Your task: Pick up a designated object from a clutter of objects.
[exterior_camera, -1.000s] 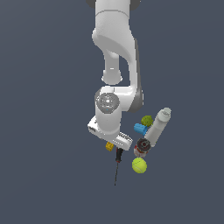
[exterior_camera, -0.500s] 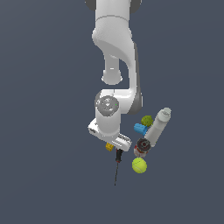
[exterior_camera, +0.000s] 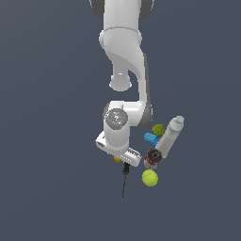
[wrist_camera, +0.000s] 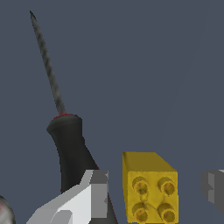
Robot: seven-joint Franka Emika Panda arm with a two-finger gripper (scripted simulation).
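The tiny yellow studded brick (wrist_camera: 151, 186) lies studs-up between my two fingers (wrist_camera: 94, 192) in the wrist view. In the exterior view it (exterior_camera: 117, 159) peeks out just under my hand. My gripper (exterior_camera: 118, 151) is open, with one finger on each side of the brick and neither touching it. The red-and-black screwdriver (wrist_camera: 68, 144) lies right beside the brick, close to one finger. In the exterior view its shaft (exterior_camera: 125, 176) points away from the hand.
The clutter sits toward the exterior view's right: yellow-green tennis ball (exterior_camera: 149, 178), dark round can (exterior_camera: 153, 157), blue cylinder (exterior_camera: 151, 138), green ball (exterior_camera: 158, 129) and white bottle (exterior_camera: 170, 136). The can's edge (wrist_camera: 4, 212) shows in a corner of the wrist view.
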